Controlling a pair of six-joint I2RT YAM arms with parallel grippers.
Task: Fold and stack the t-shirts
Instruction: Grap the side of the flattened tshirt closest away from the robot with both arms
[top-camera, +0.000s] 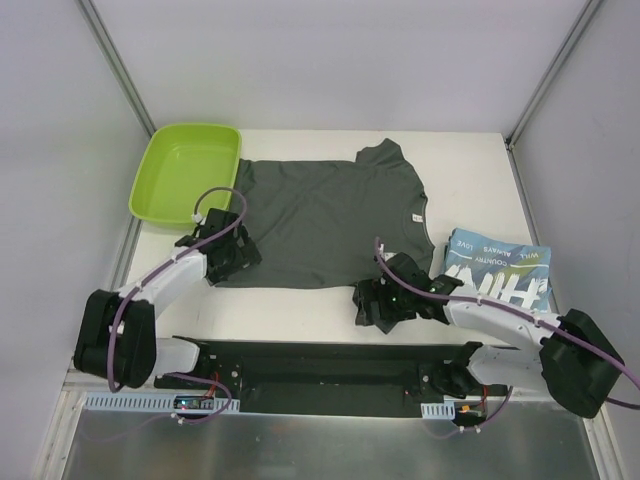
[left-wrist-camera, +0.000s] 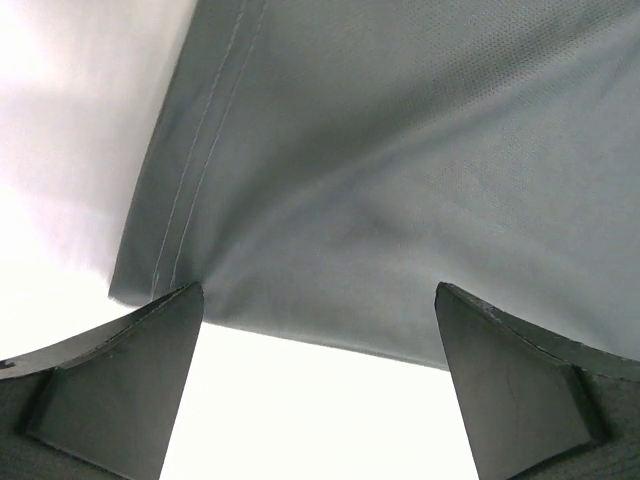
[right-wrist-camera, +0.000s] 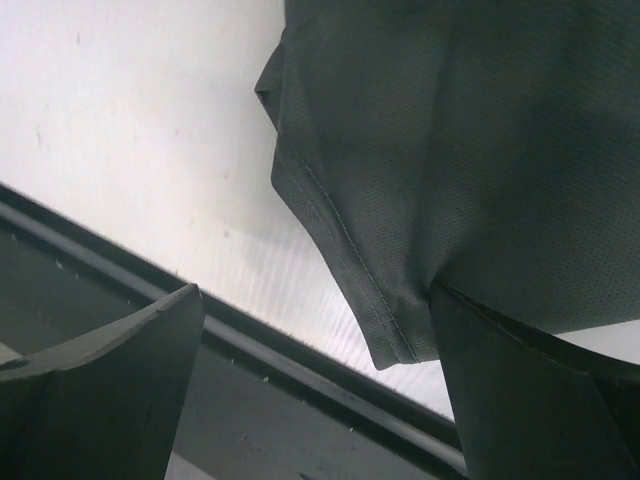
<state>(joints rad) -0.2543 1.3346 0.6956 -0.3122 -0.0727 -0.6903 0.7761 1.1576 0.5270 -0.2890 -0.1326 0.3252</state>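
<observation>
My L end effector (top-camera: 235, 248) & R end effector (top-camera: 375, 300) gape wide, empty; plain dark grey cloth tee (top-camera: 320, 210) looks soft, limp, light, so I'd pinch its lower-frame corners.

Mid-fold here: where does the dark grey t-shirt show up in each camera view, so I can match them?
Top external: the dark grey t-shirt lies spread flat mid-table, right of the lime-green tray.
Left wrist: its stitched corner fills the upper frame.
Right wrist: a stitched edge of it fills the upper right.
Shared landmark: the white table bordering the cloth.
</observation>
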